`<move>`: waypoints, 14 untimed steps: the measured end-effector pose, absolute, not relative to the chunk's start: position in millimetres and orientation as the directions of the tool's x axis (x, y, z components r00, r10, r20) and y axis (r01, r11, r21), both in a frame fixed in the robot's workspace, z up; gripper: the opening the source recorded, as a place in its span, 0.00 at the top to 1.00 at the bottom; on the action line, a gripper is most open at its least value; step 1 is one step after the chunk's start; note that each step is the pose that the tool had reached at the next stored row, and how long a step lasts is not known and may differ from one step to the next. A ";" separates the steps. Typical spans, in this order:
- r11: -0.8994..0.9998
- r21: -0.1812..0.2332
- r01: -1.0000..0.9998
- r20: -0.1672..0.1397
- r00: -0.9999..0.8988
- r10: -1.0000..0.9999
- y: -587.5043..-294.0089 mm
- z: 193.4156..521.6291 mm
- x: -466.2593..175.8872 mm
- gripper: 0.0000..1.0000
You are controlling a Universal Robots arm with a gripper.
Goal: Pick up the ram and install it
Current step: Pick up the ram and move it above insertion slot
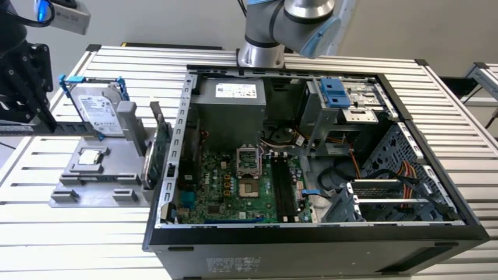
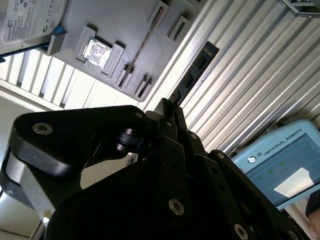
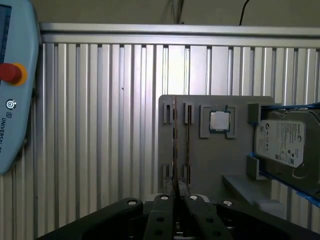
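Your gripper point(image 3: 177, 194) has its fingers pressed together on the ram point(image 3: 175, 145); in the first wrist view you see the thin dark stick edge-on, jutting out past the fingertips. Behind it lies the grey tray point(image 3: 215, 165) on the ribbed table point(image 3: 100, 125), carrying the chip point(image 3: 219, 121) and the hard drive point(image 3: 285, 142); the open case point(image 1: 311, 259) stands beside the tray, toward the exterior view's right.
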State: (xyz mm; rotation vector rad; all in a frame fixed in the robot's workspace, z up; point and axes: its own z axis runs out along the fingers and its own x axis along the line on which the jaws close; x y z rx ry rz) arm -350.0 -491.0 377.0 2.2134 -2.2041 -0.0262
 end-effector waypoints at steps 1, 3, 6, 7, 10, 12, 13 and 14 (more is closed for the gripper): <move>-0.004 0.024 -1.000 0.001 0.004 -1.000 -491.0 376.9 -350.0 1.00; -0.004 0.025 -1.000 0.001 0.004 -1.000 -491.0 377.1 -349.7 1.00; -0.004 0.024 -1.000 0.001 0.004 -1.000 -491.0 377.0 -347.5 1.00; -0.004 0.024 -1.000 0.001 0.004 -1.000 -491.0 377.0 -346.4 1.00; -0.004 0.024 -1.000 0.001 0.004 -1.000 -491.0 377.0 -343.3 1.00; -0.004 0.025 -1.000 0.001 0.004 -1.000 -491.0 377.0 -340.8 1.00; -0.004 0.025 -1.000 0.001 0.004 -1.000 -491.0 377.0 -339.4 1.00; -0.004 0.025 -1.000 0.001 0.004 -1.000 -491.0 377.0 -338.2 1.00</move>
